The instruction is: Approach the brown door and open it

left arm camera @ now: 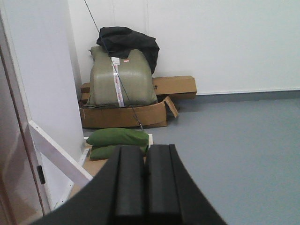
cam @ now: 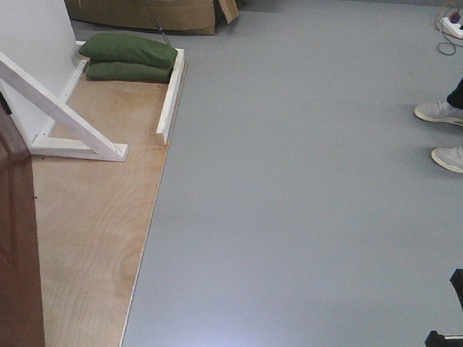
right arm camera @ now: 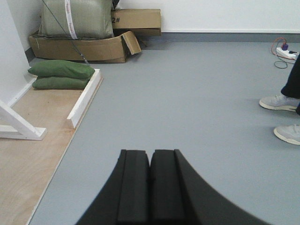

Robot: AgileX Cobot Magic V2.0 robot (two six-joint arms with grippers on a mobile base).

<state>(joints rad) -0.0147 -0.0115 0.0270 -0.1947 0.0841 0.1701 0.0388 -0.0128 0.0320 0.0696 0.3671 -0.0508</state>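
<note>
Hands closed, empty: left, right.

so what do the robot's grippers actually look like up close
Both look alike. The left gripper has two matte black, flat-topped rectangular fingers with rounded edges, widening below into a smooth black curved body. The right gripper is the same shape and colour. No cables, labels or markings show on either.

brown door | reddish-brown, panelled | upright | front view's lower left
</note>
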